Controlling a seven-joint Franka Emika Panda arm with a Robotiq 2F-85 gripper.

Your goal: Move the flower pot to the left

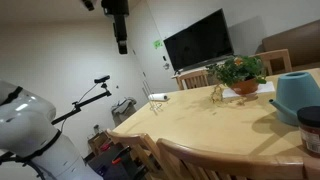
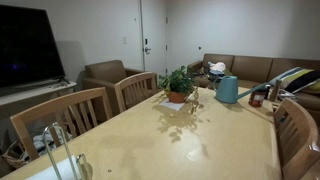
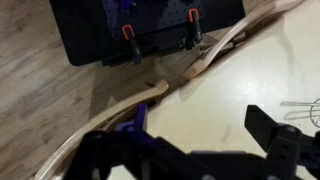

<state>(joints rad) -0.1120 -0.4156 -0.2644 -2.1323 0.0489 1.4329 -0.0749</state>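
Note:
The flower pot (image 1: 240, 84) is a small terracotta pot with a bushy green plant. It stands on the far side of the light wooden table (image 1: 200, 125) and also shows in an exterior view (image 2: 178, 95). My gripper (image 1: 122, 44) hangs high above the table's near edge, well away from the pot. In the wrist view the gripper (image 3: 200, 128) is open and empty, looking down over the table edge; the pot is out of that view.
A teal-blue rounded container (image 1: 297, 93) (image 2: 228, 90) stands near the pot. A jar with a black lid and small wire items (image 1: 156, 98) are on the table. Wooden chairs (image 2: 70, 112) ring it. A black surface with clamps on its edge stands above the floor.

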